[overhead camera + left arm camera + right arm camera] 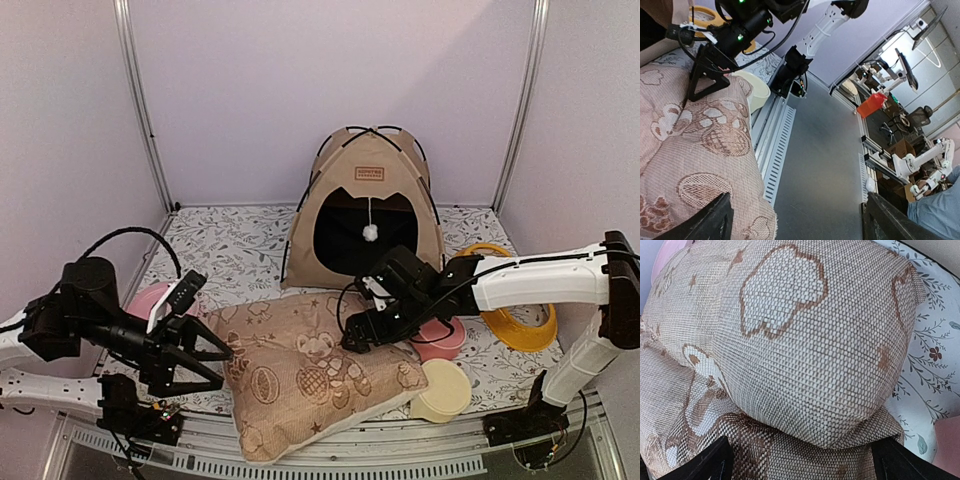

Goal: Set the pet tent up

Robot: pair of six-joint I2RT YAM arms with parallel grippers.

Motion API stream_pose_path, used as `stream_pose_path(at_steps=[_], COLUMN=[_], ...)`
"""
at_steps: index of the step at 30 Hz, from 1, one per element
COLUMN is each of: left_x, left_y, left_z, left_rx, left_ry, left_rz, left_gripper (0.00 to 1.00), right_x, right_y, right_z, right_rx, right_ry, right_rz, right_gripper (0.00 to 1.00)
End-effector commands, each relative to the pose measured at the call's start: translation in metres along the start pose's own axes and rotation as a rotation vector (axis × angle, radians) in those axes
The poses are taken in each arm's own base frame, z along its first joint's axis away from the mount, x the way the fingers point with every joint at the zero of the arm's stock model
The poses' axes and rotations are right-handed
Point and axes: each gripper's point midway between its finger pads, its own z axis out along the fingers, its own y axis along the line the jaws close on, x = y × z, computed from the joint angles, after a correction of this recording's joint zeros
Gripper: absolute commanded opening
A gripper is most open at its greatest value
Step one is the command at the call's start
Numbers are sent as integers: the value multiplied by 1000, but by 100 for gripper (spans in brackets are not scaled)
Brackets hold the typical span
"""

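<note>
**Tent upright at the back, both jaws wide at the cushion**

Counted: one pet tent (365,215), one cushion (300,375), two pink bowls, one yellow ring (520,325), one cream round dish (445,392) and two arms.

The pet tent stands upright at the far middle of the floral tabletop (230,250), close to the back wall. Its thin black poles cross at the peak. One brown label patch (369,174) sits above the doorway. One white pom-pom (370,233) hangs on its string in front of the dark opening. The inside is too dark to show whether anything is in it.

The cushion lies flat in front of the tent, and its near corner reaches over the metal rail at the tabletop's edge.

One pink bowl (150,298) sits mostly behind the left arm (90,310). The other pink bowl (445,338) lies partly under the right arm (540,280). I cannot tell what either bowl holds. The yellow ring lies flat at the right, with the cloth showing through its middle. The cream round dish sits just beside the cushion's right corner.

The left jaws are spread wide at the cushion's left edge. One finger (715,220) is over the fabric and the other (890,220) is out over the tabletop, so they grip nothing.

The right jaws are also spread wide, pointing down at the far right part of the cushion. Their fingers (710,465) stand on either side of a bulge of fabric and have not closed on it.
</note>
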Motion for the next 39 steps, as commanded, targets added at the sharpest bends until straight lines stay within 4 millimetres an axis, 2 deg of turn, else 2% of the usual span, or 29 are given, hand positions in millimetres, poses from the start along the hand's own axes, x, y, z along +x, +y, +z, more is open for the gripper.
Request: stream_pose_path(at_steps=[1,4,6,10,15,19,23,26,30,34,37,39], left_x=[-10,18,36,54,68,80,77,70,72,68,56,44], left_y=[37,84,101,120,134,154,171,176,188,197,197,192], left_z=[-21,-18,-11,-8,-7,-9,-17,-8,1,0,3,13], left_rx=[-236,-458,-521,-596,-654,-745,-855,-831,-819,-842,-819,-764], left_ry=[-80,38,106,164,206,229,188,87,-3,-65,-114,-133], left_rz=[-81,-195,-254,-303,-341,-369,-418,-473,-527,-534,-502,-462], left_gripper=[91,86,85,85,90,96,99,99,94,86,80,73], right_x=[-15,-27,-37,-53,-60,-71,-83,-85,-78,-76,-84,-90], right_y=[-2,2,3,0,-9,-20,-21,-13,-11,-11,-10,-14], right_z=[-4,-13,-20,-30,-19,-19,-28,-14,23,45,40,31], right_rx=[-11,-10,2,40,69,85,72,32,-1,-11,5,33], right_ry=[-75,-116,-149,-210,-193,-216,-260,-227,-163,-137,-157,-187], right_rz=[40,29,18,-1,3,28,34,14,16,39,43,43], right_gripper=[98,98,98,100,99,99,99,99,100,88,69,54])
